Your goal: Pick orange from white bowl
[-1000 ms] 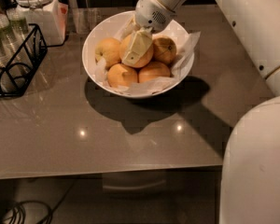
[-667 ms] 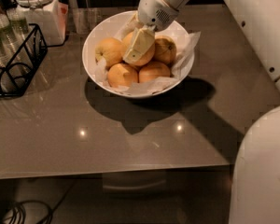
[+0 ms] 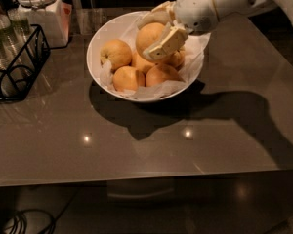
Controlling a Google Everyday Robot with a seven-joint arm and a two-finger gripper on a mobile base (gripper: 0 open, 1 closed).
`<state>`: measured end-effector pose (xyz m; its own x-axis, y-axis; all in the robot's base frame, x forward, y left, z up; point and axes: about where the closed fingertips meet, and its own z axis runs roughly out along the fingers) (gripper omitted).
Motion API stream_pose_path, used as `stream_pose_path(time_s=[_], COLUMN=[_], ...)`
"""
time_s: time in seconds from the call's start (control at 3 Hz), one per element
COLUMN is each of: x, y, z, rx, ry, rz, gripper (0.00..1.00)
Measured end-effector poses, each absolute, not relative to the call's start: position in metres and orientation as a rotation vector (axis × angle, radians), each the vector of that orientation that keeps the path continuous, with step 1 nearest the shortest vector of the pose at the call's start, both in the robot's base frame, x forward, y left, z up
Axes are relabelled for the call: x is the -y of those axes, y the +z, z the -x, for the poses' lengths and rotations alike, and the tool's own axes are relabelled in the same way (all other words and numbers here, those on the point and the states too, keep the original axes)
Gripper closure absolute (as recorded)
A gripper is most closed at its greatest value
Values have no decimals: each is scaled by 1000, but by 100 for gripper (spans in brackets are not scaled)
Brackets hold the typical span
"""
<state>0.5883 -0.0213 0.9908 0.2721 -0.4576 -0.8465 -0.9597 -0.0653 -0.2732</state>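
Observation:
The white bowl (image 3: 100,43) stands on the dark table, lined with crumpled white paper and holding several oranges. My gripper (image 3: 154,33) is above the bowl's middle, shut on the orange (image 3: 149,36), which it holds lifted slightly above the others. One finger (image 3: 167,43) lies across the orange's near right side, the other (image 3: 154,17) wraps over its far top. The other oranges (image 3: 115,53) lie in the bowl below and to the left.
A white lidded jar (image 3: 41,9) stands at the back left. A black wire rack (image 3: 15,65) with glasses sits at the left edge. My white arm (image 3: 219,4) reaches in from the upper right. The table's front edge runs along the bottom.
The gripper has risen out of the bowl with the orange in its fingers. The camera view has not shifted, and the arm now takes up less of the right side.

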Motion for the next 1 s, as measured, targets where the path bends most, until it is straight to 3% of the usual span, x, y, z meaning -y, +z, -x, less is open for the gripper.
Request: stream_pose_path(time_s=[1.0], x=[98], y=[1024], z=[-471], rx=[-1036], ry=[791], rz=[1370], gripper=[100])
